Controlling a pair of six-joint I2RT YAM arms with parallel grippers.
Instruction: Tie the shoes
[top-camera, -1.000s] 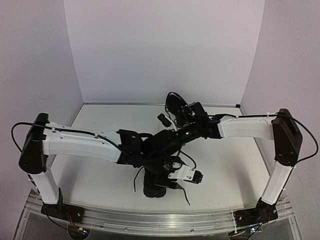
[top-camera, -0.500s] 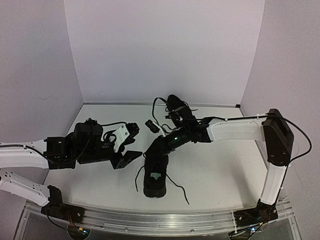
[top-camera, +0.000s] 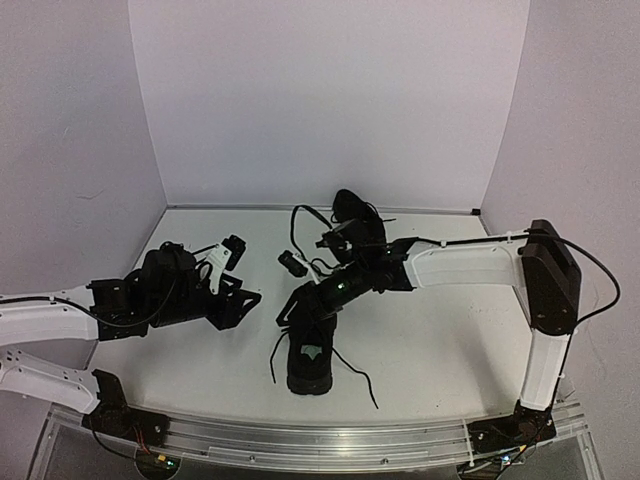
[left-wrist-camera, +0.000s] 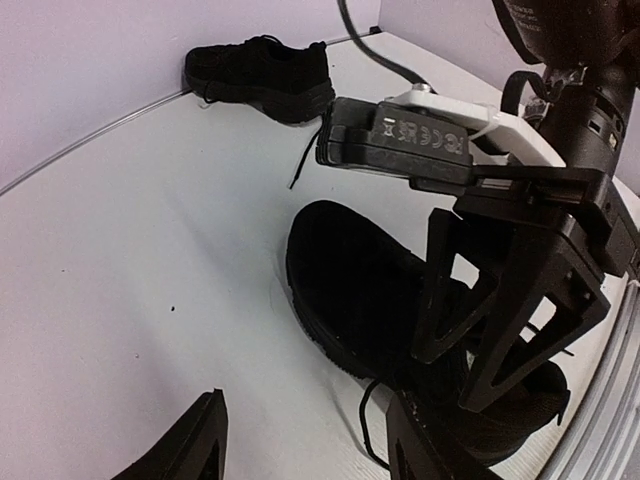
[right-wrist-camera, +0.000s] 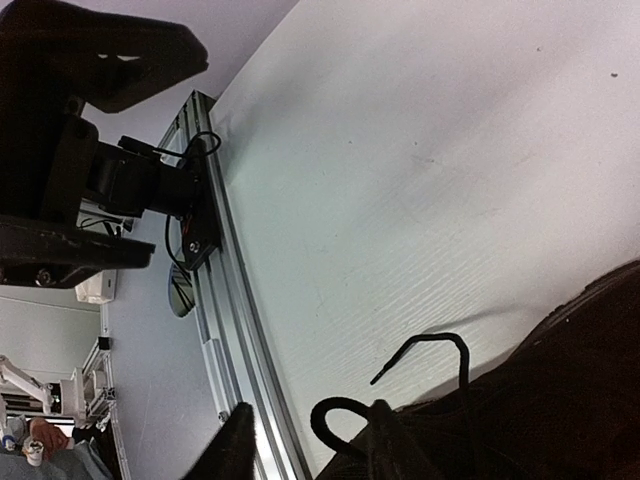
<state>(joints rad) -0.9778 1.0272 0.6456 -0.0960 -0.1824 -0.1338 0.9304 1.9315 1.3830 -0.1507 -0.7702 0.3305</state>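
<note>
The near shoe (top-camera: 308, 358) lies heel toward the front edge, its loose laces (top-camera: 360, 382) trailing on the table on both sides. The far shoe (top-camera: 350, 214) lies by the back wall. My right gripper (top-camera: 297, 312) hangs over the near shoe's toe end. In the right wrist view it (right-wrist-camera: 310, 452) stands open, with a lace loop (right-wrist-camera: 335, 418) lying between its fingers beside the shoe (right-wrist-camera: 570, 390). My left gripper (top-camera: 240, 272) is open and holds nothing, left of the near shoe. In the left wrist view it (left-wrist-camera: 305, 445) faces the near shoe (left-wrist-camera: 360, 290), the right gripper (left-wrist-camera: 452, 378) and the far shoe (left-wrist-camera: 262, 68).
An aluminium rail (top-camera: 320, 440) runs along the table's front edge, also seen in the right wrist view (right-wrist-camera: 235, 330). White walls close the back and both sides. A cable (top-camera: 300, 222) arcs from the right wrist near the far shoe.
My left arm has pulled back from over the near shoe to the left. The right gripper has moved down-left onto the near shoe's toe end, and its jaws have come apart.
</note>
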